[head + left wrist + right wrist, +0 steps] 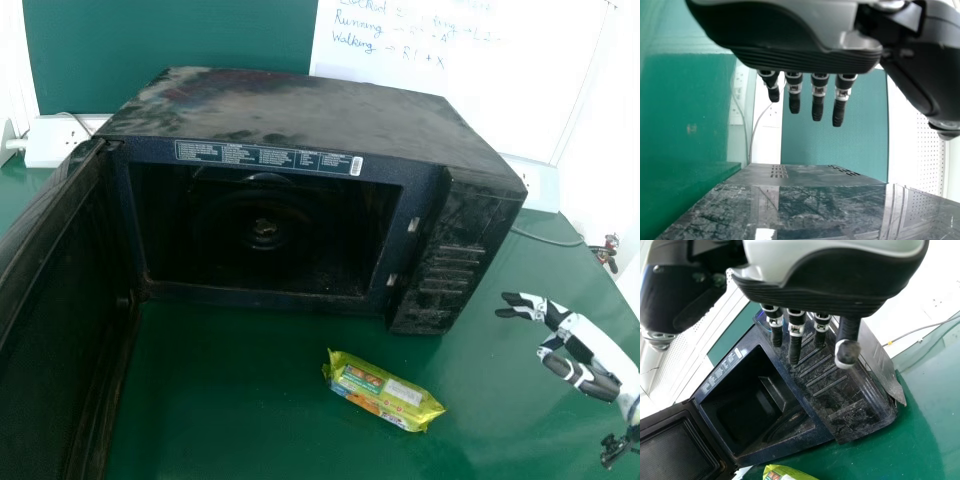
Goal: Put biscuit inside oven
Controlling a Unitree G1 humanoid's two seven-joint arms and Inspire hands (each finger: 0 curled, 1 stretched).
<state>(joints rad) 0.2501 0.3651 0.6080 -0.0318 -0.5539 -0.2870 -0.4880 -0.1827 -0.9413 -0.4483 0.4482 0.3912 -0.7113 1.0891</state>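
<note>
Nearest the camera stands the oven door (62,300), swung wide open on the left of the head view, so that part of the job is already done. Beneath it spreads the green table (240,390), carrying everything the task needs. On it sits the black oven (300,115), its cavity (290,235) facing the robot, with nothing across the way in.

Next in size come the robot's 2 hands. The right hand (592,345) is at the right side of the head view, beside the oven's control panel (447,270) and apart from it; its fingers are loosely extended, the thumb well away from them, with 0 things in hold. The left hand (805,57) has its fingers nearly straight and likewise grips nothing.

Smallest is the biscuit packet (383,392), 1 yellow-green wrapper lying aslant on the table in front of the oven, touching neither oven nor hand. I judge the task barely begun: of the main steps, only the opening is settled. Left to do are 3: grasp the packet, lift it over the cavity's lower edge, and release it inside. The right hand looks better placed for that.
</note>
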